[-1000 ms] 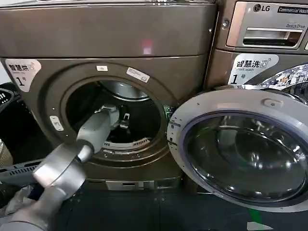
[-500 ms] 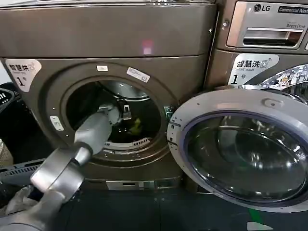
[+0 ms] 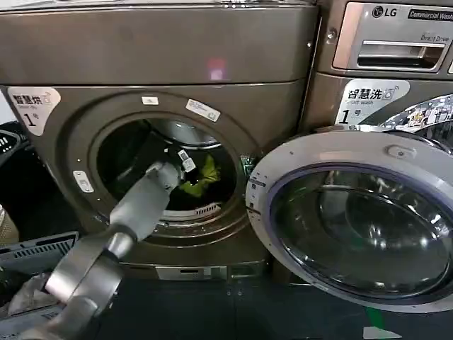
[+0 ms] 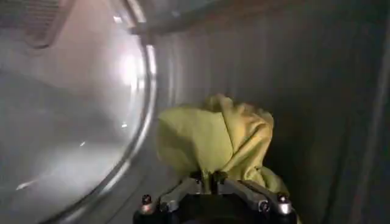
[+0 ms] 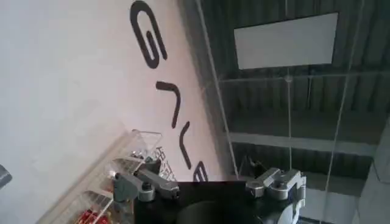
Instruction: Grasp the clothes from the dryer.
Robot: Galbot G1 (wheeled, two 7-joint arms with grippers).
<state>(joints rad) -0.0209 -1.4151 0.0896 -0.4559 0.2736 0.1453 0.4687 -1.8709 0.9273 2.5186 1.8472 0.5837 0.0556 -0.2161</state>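
Inside the round mouth of the dryer (image 3: 163,53), the left pincer (image 3: 187,164) reaches into the drum from the lower left, its grey arm slanting up through the opening. Its fingers are pinched tight on the clothes (image 3: 203,177), a small yellow-green bundle that hangs just off the tip, right of the drum's centre and above the lower rim. In the left wrist view the pincer (image 4: 210,178) has its two fingers drawn together on a fold of the clothes (image 4: 216,137), and the fabric bunches up beyond them against the dim steel drum wall. The glass door (image 3: 357,219) stands swung open to the right, in front of the LG machine (image 3: 386,49). The right pincer (image 5: 210,179) points up toward a ceiling and a lettered wall, fingers spread wide with nothing between them
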